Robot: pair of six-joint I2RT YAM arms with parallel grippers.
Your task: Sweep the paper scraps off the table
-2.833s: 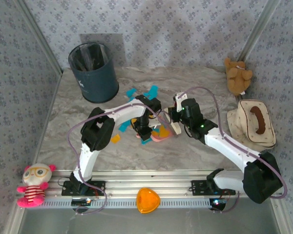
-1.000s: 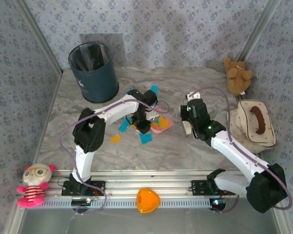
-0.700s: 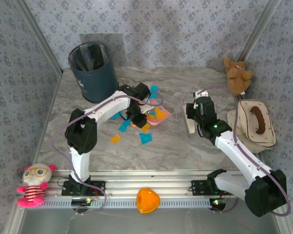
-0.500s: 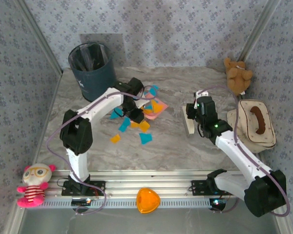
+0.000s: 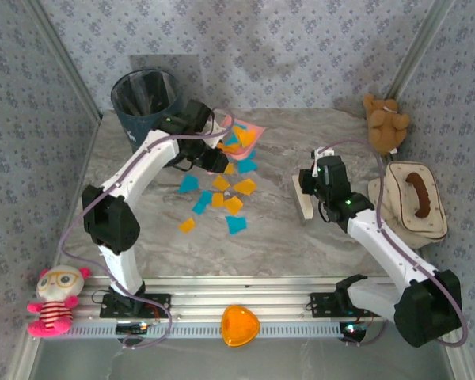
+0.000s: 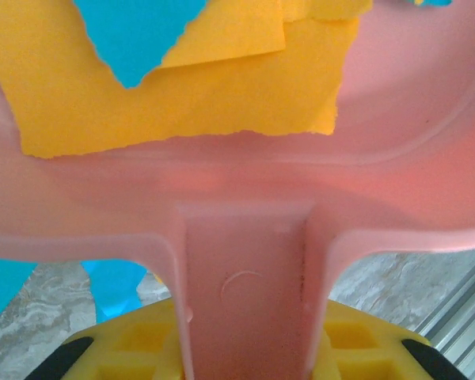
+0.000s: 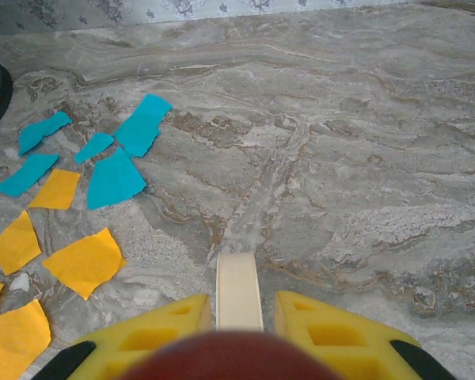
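Far left corner of the tabletop: a dark blue bin, standing upright. Far right, a brown teddy bear, with a cream hat lying just nearer than it. Down at the near rail there's a pink doll on the left and an orange heart-shaped dish in the middle. The left claw is reaching out beside the bin, clamped on the handle of a pink dustpan. The handle is wedged between the yellow fingers, and the pan is just to the right of the bin's rim. Over on the right, the right claw pinches a cream flat tool, off to the right of the loose pile and apart from it. Now the paper scraps: torn cyan and orange-yellow bits with jagged edges. Some ride in the dustpan, where a big orange piece lies partly under a cyan one. The rest lie flat and loose on the marble between the two arms. From the right wrist, the cyan ones cluster farther out and the orange ones closer in.
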